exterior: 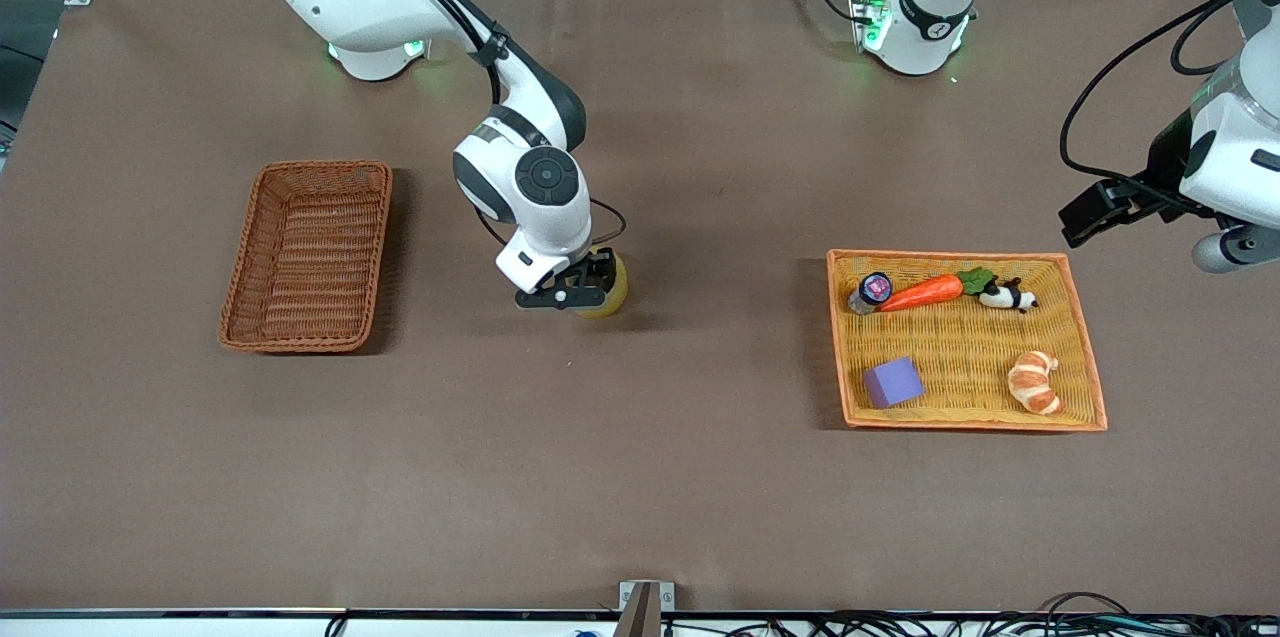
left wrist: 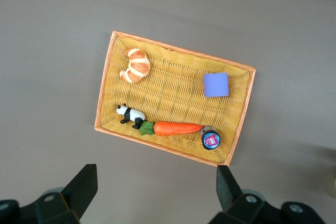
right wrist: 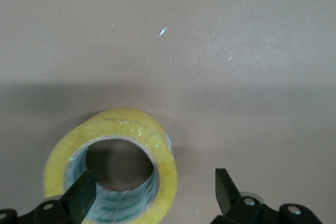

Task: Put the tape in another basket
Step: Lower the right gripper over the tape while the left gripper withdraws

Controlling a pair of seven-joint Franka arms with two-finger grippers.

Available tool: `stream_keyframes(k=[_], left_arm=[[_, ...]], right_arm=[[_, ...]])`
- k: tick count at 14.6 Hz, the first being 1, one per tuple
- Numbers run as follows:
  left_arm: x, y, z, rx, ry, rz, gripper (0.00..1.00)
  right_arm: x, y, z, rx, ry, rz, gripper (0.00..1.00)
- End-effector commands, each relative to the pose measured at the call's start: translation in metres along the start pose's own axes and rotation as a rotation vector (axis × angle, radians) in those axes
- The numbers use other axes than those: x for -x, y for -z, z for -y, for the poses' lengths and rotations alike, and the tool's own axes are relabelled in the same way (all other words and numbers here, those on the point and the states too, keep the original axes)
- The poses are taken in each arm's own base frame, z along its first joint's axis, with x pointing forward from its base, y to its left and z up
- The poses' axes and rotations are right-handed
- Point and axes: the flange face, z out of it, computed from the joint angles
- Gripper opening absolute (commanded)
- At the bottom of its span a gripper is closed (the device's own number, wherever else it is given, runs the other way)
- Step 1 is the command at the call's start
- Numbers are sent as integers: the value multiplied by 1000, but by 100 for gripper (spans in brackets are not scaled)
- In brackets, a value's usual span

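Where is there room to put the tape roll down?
The brown basket holds nothing. Bare table lies between the tape and the orange tray. The tray is crowded: carrot, croissant, purple block.

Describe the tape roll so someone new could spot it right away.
On the brown table, look between the reddish-brown basket and the orange-yellow tray basket. Under the right gripper sits the tape: a yellowish ring, the only item outside a basket.

Right hand (exterior: pixel 572 295) low mid-table, fingers spread wide, left hand (left wrist: pixel 156 195) waiting aloft, fingers apart
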Motion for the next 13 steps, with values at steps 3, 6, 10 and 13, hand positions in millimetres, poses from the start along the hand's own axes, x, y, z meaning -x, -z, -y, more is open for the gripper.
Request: stream_keyframes(k=[3, 6, 10, 13], left_arm=[[26, 5, 19, 42, -107, 40, 100], [41, 8, 40, 72, -182, 52, 100], [67, 2, 40, 87, -198, 64, 100], [63, -1, 49, 84, -180, 65, 100]], right_arm=[[18, -27, -4, -14, 14, -42, 100], [22, -45, -2, 23, -3, -65, 98], [19, -50, -3, 38, -7, -90, 29], [10, -44, -6, 35, -78, -96, 0]])
